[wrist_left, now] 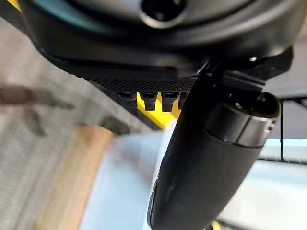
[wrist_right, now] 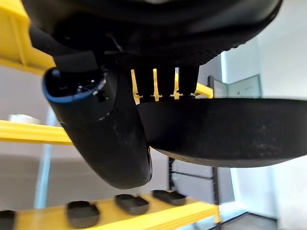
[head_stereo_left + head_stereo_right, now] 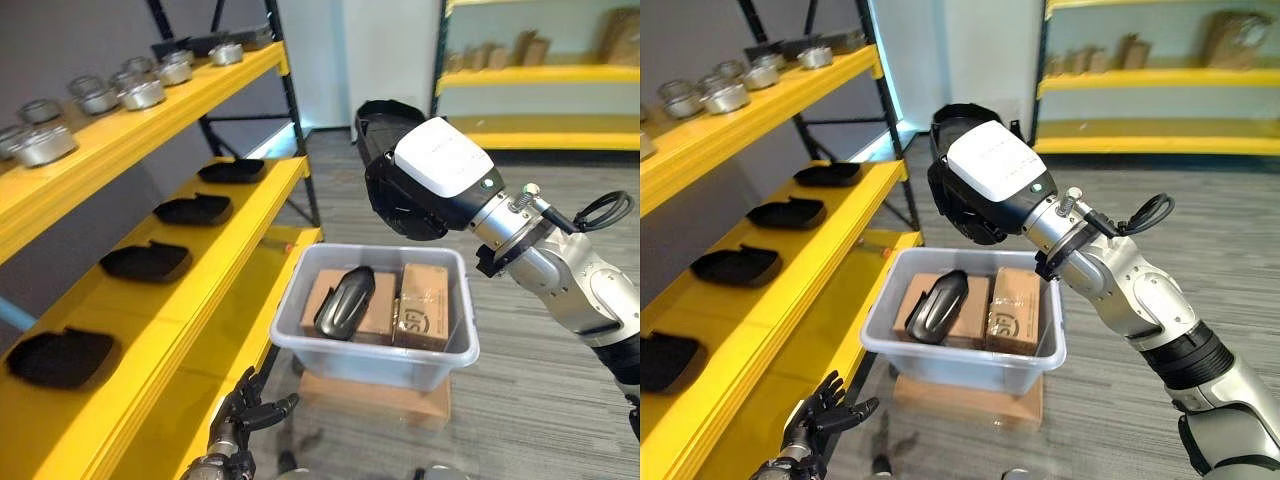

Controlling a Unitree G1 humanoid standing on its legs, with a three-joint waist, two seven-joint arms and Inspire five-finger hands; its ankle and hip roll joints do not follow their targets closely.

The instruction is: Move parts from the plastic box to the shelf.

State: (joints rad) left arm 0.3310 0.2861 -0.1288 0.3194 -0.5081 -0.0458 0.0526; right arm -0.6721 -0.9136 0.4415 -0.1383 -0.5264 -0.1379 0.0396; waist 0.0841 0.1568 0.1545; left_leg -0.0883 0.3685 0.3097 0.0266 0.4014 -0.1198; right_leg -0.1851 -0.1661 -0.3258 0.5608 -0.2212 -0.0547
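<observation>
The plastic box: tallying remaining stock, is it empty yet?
Not empty. The plastic box holds one black part lying across cardboard cartons.

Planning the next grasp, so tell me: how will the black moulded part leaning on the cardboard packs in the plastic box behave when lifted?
The black moulded plastic part looks rigid: it props itself on the brown cardboard packs without sagging. Its glossy, rounded shell may be slippery under the fingers. Leaning at a tilt in the translucent grey plastic box, it would probably tip or slide if nudged.
</observation>
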